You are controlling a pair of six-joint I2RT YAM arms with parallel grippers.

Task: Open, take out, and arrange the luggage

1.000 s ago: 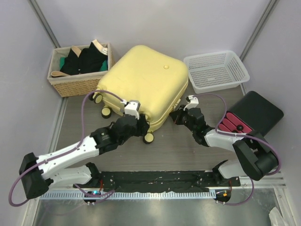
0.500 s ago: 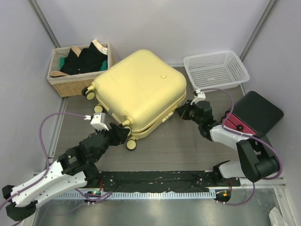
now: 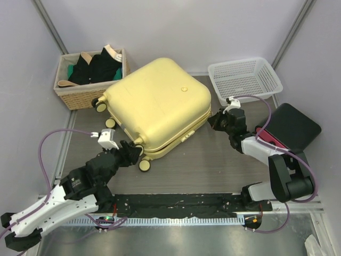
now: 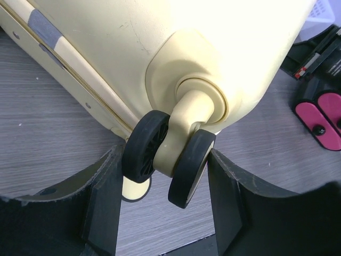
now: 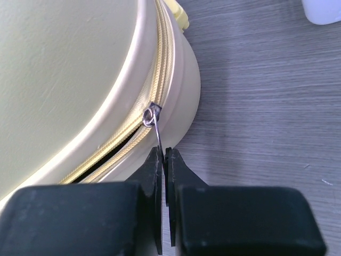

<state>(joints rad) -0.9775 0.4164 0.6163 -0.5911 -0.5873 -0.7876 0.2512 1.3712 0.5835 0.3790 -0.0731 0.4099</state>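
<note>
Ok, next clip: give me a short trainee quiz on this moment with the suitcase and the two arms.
1. True or false: the suitcase lies with its lid swung fully open.
2. What are the right jaws shut on? A) the wicker basket B) the zip pull C) the white basket
3. In a few words: what sits between the open left jaws?
Key: 1 false: the lid is down and the zip is only partly undone. 2 B. 3 a twin wheel of the suitcase.
</note>
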